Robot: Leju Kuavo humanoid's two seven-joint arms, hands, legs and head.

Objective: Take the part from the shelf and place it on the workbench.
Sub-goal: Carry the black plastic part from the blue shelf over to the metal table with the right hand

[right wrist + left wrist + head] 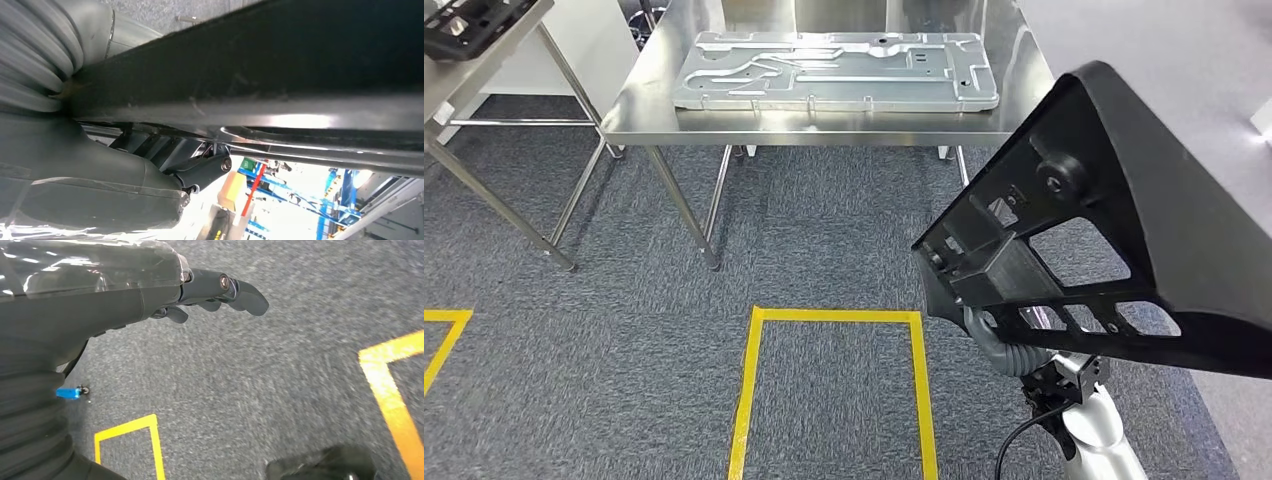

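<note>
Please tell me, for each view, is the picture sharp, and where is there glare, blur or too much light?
Head view: sharp, with soft ceiling glare on the steel workbench. Left wrist view: the carpet is smeared by blur, while the left hand is fairly clear. Right wrist view: the black part is very close, dark and soft, with a bright reflection along its edge; the background behind the right hand is overexposed.

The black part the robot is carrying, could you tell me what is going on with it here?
The robot holds a large black plastic part up in its right hand, gripping it from underneath. Ahead stands a steel workbench with a grey metal panel lying flat on it. The part is not yet on the bench; grey carpet with yellow floor tape lies between. The left hand hangs over the carpet, holding nothing, fingers loosely extended.
</note>
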